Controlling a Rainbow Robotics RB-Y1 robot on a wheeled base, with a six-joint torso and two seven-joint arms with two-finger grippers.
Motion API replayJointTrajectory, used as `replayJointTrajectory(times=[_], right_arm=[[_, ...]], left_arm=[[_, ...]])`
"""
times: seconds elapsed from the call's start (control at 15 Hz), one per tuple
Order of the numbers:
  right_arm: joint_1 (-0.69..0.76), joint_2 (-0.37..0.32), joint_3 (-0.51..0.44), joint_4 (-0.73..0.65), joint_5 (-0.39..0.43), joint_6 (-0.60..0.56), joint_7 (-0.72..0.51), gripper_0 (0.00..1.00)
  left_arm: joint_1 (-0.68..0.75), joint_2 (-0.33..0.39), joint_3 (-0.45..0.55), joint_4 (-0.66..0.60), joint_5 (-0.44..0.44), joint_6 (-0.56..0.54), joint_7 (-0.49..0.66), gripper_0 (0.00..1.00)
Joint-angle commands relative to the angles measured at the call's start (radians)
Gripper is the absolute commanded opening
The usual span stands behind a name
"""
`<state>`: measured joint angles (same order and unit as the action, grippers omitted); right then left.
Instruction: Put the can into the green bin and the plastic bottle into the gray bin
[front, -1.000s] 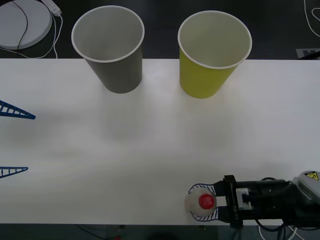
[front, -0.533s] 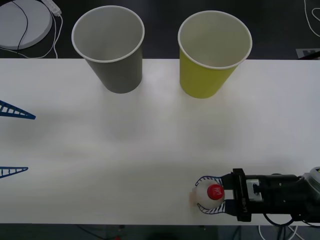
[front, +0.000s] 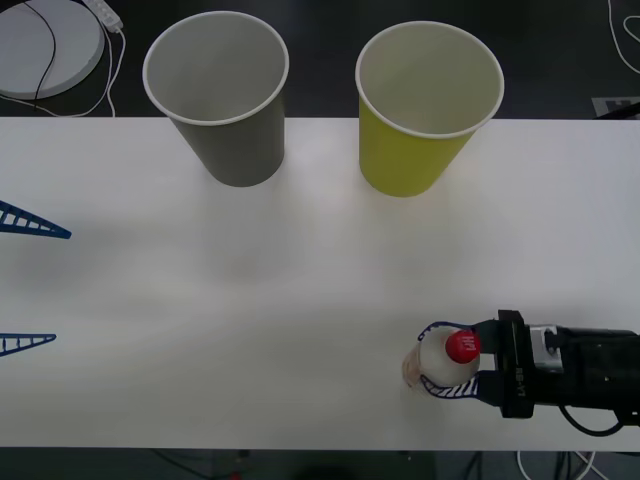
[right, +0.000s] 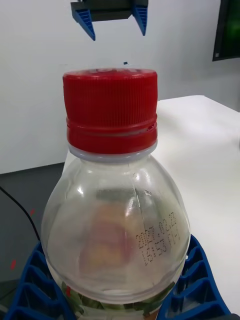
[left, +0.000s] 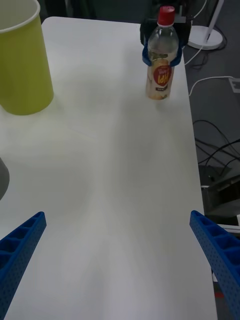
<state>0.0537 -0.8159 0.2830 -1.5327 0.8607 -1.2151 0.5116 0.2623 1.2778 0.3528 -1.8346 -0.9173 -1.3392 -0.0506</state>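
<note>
Near the front right edge of the white table (front: 300, 300), my right gripper (front: 447, 361) is closed around the plastic bottle (front: 443, 358). From my left wrist, its beige label and lifted base are visible. My left gripper (left: 120, 260) waits open. Beyond stand the gray bin (front: 222, 95) and green bin (front: 420, 105), paper cups with rolled rims.

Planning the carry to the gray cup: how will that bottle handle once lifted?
The plastic bottle looks empty, so probably light. Its smooth, rounded shoulder in the right hand may slip. Tall and narrow, it would likely tip if nudged.
</note>
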Motion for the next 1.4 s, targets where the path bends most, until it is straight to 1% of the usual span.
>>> replayJointTrajectory(times=[0.07,0.2,0.27,0.67,0.87,1.0,1.2,1.33,1.4], right_arm=[[0.021,-0.014,-0.061,-0.035,0.000,0.000,-0.042,0.00],[0.035,-0.020,-0.099,-0.050,0.000,0.002,-0.059,0.00],[0.043,-0.028,-0.117,-0.063,0.001,0.003,-0.102,0.00],[0.101,-0.048,-0.214,-0.187,0.004,0.043,-0.235,0.00],[0.169,-0.083,-0.252,-0.322,0.006,0.154,-0.274,0.00],[0.207,-0.108,-0.269,-0.408,0.008,0.209,-0.341,0.00],[0.273,-0.134,-0.318,-0.581,0.077,0.331,-0.486,0.00],[0.302,-0.144,-0.347,-0.699,0.153,0.416,-0.621,0.00],[0.304,-0.147,-0.357,-0.738,0.189,0.437,-0.680,0.00]], left_arm=[[0.000,0.000,0.000,0.000,0.000,0.000,0.000,1.00],[0.000,0.000,0.000,0.000,0.000,0.000,0.000,1.00],[0.000,0.000,0.000,0.000,0.000,0.000,0.000,1.00],[0.000,0.000,0.000,0.000,0.000,0.000,0.000,1.00],[0.000,0.000,0.000,0.000,0.000,0.000,0.000,1.00],[0.000,0.000,0.000,0.000,0.000,0.000,0.000,1.00],[0.000,0.000,0.000,0.000,0.000,0.000,0.000,1.00],[0.000,0.000,0.000,0.000,0.000,0.000,0.000,1.00],[0.000,0.000,0.000,0.000,0.000,0.000,0.000,1.00]])
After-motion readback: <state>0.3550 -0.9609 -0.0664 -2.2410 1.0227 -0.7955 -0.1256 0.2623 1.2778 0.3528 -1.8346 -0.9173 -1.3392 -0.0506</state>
